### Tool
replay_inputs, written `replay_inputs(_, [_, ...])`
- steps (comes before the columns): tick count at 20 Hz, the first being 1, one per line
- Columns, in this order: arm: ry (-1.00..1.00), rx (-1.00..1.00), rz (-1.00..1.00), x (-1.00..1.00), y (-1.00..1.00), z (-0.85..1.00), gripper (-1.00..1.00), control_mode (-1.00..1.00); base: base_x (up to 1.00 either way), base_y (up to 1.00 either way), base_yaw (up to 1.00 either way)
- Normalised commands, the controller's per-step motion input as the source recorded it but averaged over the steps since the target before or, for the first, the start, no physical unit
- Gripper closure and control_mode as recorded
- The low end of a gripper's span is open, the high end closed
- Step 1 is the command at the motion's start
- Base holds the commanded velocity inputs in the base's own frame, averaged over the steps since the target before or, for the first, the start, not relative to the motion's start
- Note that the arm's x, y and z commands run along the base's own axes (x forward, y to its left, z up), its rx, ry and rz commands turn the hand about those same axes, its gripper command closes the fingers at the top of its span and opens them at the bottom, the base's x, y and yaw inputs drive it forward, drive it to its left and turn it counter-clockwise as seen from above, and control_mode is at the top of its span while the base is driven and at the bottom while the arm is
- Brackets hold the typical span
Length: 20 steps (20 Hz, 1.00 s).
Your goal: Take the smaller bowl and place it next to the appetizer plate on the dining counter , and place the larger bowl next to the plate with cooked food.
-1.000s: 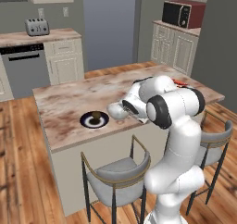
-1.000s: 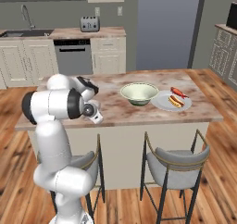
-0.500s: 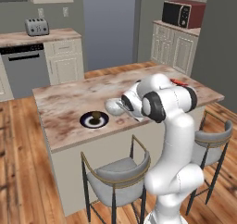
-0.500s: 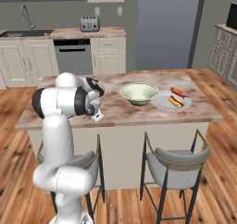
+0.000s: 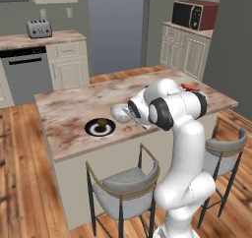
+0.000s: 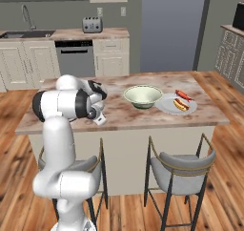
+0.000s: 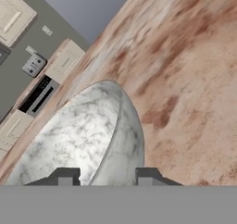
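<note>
The smaller bowl (image 5: 119,112), mottled grey-white, sits low over the dining counter (image 5: 69,109), just right of the appetizer plate (image 5: 100,127) with its brown morsel. My gripper (image 5: 129,116) is shut on the smaller bowl (image 7: 78,135). In the hand view the gripper (image 7: 106,177) has one fingertip inside the rim and one outside. I cannot tell whether the bowl's base touches the top. Further right, the larger bowl (image 6: 143,96) stands beside the plate with cooked food (image 6: 174,104). In the right base view my arm hides the smaller bowl.
Two grey-seated stools (image 5: 125,188) (image 6: 180,165) stand at the near side of the counter. A toaster (image 6: 92,24) rests on the far kitchen counter, and a red microwave (image 5: 192,14) is at the back right. The counter's edge runs close under my gripper.
My arm has swung a little to the left along the counter, carrying the smaller bowl slightly closer to the appetizer plate. The larger bowl and both plates have not moved.
</note>
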Motion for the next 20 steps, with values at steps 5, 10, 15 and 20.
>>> replay_inputs(5, [0.0,0.0,0.0,-0.27,0.01,-0.3,1.0,-1.0,0.0,0.0,0.0])
replay_inputs(10, [0.0,0.0,0.0,-0.23,0.15,-0.18,1.0,-1.0,0.0,0.0,0.0])
replay_inputs(15, [0.0,0.0,0.0,-0.02,0.24,0.0,1.0,-1.0,0.0,0.0,0.0])
replay_inputs(20, [0.0,0.0,0.0,-0.05,0.18,0.0,1.0,-1.0,0.0,0.0,0.0])
